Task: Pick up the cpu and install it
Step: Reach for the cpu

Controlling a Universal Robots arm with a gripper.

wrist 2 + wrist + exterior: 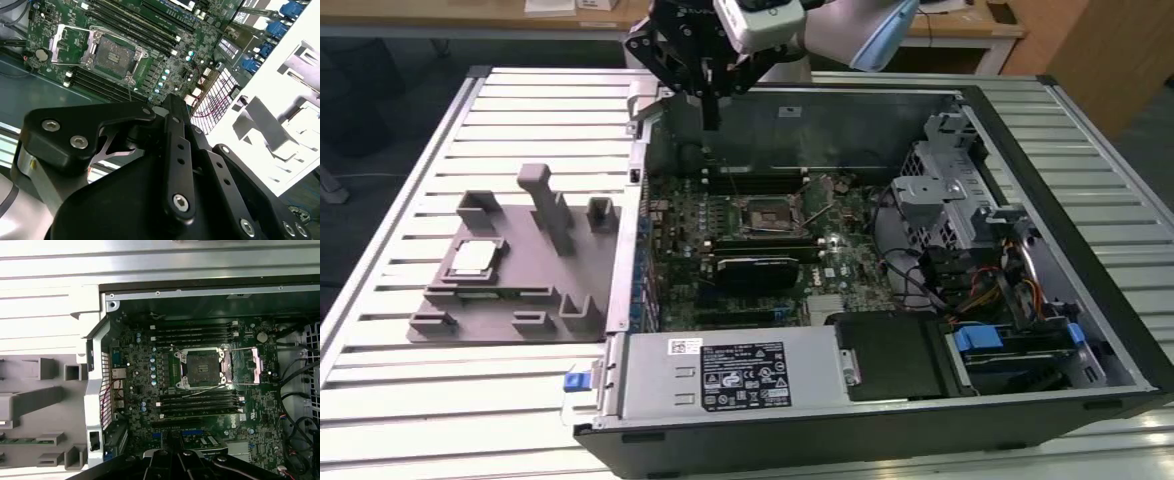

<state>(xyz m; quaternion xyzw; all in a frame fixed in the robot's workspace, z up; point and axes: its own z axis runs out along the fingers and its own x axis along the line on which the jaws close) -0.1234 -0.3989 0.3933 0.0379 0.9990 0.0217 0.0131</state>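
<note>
The cpu (474,258), a small silver-grey square chip, lies flat on the grey tray (507,300) at the exterior view's left, outside the computer case. My gripper (711,124) hangs high over the case's far wall, well away from the chip, its fingers pressed together and holding nothing. The black socket (767,213) sits mid-motherboard with its metal frame flipped open; it is bare in both wrist views (200,365) (112,52). The gripper's black linkage (172,150) fills the near part of the second wrist view.
The open case (1067,300) holds memory sticks (754,180) beside the socket, a drive cage (947,180), cables and a power supply (734,375). The tray has upright posts (547,205) and a green memory stick (25,440). A slatted metal table (454,410) lies underneath.
</note>
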